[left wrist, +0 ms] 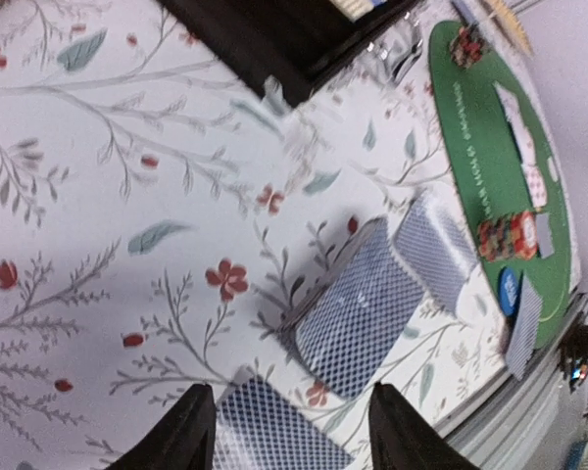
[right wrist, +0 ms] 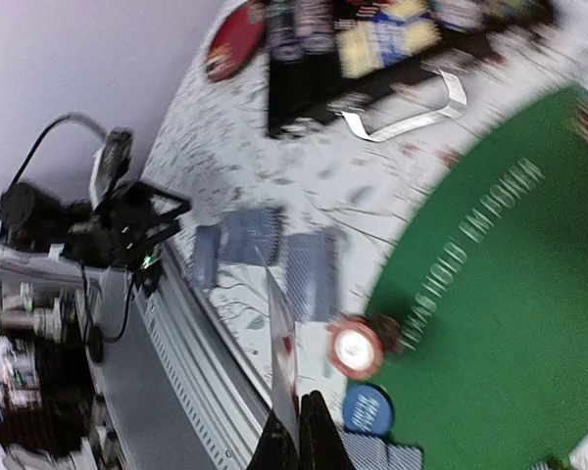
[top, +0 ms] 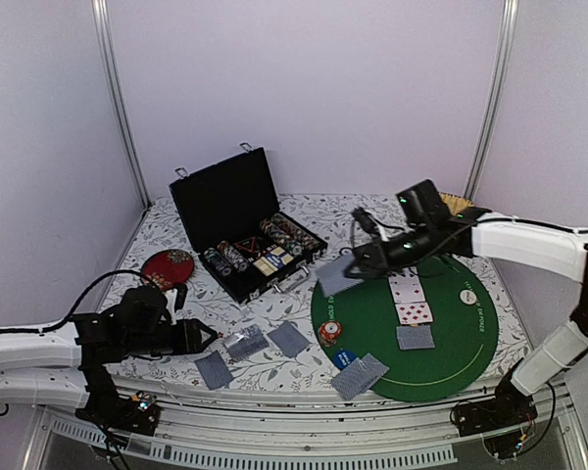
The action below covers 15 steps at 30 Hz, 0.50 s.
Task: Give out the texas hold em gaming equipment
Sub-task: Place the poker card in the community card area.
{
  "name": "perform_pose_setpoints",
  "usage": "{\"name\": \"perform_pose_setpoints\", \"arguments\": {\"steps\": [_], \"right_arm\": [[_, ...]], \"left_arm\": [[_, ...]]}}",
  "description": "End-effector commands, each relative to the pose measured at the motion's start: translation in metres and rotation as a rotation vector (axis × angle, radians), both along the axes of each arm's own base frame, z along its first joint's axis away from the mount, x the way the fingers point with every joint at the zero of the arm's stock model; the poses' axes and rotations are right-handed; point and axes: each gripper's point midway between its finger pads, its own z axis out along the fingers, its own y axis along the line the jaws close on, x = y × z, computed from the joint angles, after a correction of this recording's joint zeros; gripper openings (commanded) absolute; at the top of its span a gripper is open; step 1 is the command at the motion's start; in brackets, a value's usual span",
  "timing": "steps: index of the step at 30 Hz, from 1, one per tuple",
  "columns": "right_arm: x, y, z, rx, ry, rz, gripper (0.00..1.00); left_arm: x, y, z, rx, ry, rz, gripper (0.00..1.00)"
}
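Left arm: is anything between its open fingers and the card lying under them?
Nothing visible is in the way. The left gripper is open, and the card lies flat on the tablecloth, in line between its fingers. The pile of cards sits farther ahead, off the path.

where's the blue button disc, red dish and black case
blue button disc [right wrist: 367, 409], right wrist view, centre of its face
red dish [top: 159, 266], top view, its bare surface
black case [top: 225, 201], top view, inside of the open lid

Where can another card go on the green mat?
The round green felt mat is bare at its near right, past the face-down grey-backed card and white button disc. Its left edge is crowded: striped poker chips, blue disc.
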Motion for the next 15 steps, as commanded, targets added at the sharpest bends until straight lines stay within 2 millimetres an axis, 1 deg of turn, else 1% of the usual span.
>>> {"name": "perform_pose_setpoints", "arguments": {"steps": [1,2,4,5,7,9,12,14,15], "right_arm": [[-0.049,-0.101,-0.073,-0.225,0.326,-0.272,0.02],[-0.062,-0.114,-0.082,-0.259,0.366,-0.301,0.02],[-0.092,-0.130,-0.099,-0.297,0.467,-0.322,0.03],[-0.103,-0.135,-0.104,-0.305,0.504,-0.327,0.02],[-0.118,-0.145,-0.112,-0.339,0.553,-0.348,0.02],[-0.127,-0.155,-0.118,-0.380,0.583,-0.371,0.02],[-0.132,-0.163,-0.120,-0.413,0.592,-0.394,0.03],[-0.135,-0.170,-0.122,-0.444,0.599,-0.415,0.03],[-0.136,-0.175,-0.124,-0.468,0.597,-0.426,0.03]], "left_arm": [[-0.021,0.013,-0.024,0.084,0.180,0.126,0.64],[-0.025,0.014,-0.026,0.107,0.201,0.141,0.67],[-0.032,0.016,-0.032,0.163,0.237,0.168,0.70],[-0.035,0.018,-0.035,0.190,0.249,0.181,0.71],[-0.040,0.020,-0.041,0.221,0.278,0.212,0.76],[-0.045,0.017,-0.046,0.225,0.309,0.226,0.79],[-0.049,0.012,-0.053,0.211,0.338,0.243,0.83],[-0.050,0.011,-0.055,0.215,0.341,0.257,0.96],[-0.050,0.011,-0.055,0.219,0.337,0.262,0.98]]}}
